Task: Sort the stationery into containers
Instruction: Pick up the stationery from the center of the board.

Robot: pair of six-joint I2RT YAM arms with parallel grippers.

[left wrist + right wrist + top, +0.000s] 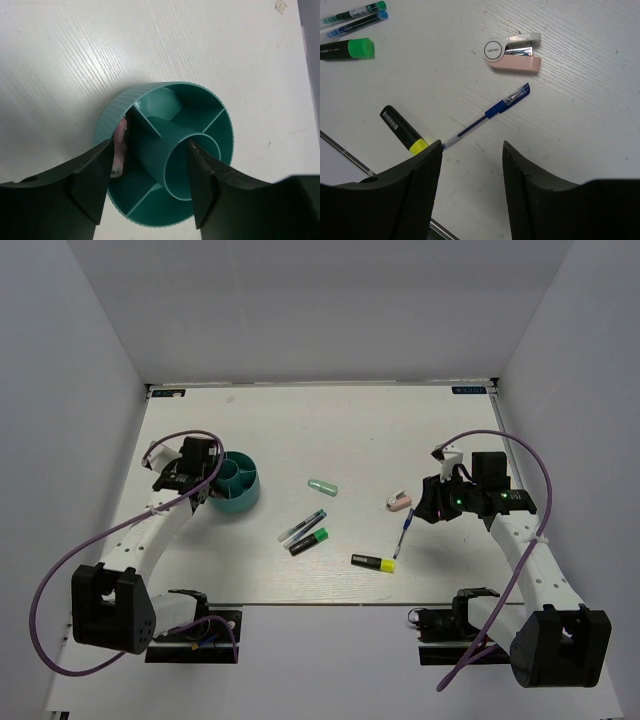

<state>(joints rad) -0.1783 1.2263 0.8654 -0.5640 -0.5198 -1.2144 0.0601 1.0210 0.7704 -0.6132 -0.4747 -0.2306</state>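
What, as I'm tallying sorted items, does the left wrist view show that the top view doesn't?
Left wrist only: a pink piece in an outer compartment of the organiser. Top only: the loose mint piece, stapler, blue pen, teal pen, green highlighter, yellow highlighter, and the right gripper. Both: the organiser, with the left gripper open over it.

— What does everything sit on?
— A white counter (300, 430). Close up, in both wrist views, it shows a fine, wood-like grain.
— And around it?
— Plain pale walls on three sides: a back wall (320, 310), a left wall (60, 440) and a right wall (585, 390).
— Any marks?
— A left label (168, 393) and a right label (468, 390), both small, the left one black and the right one blue, at the far corners. A faint grey smudge (232, 397) lies near the far edge, and a tiny pale scrap (281, 5) on the surface.
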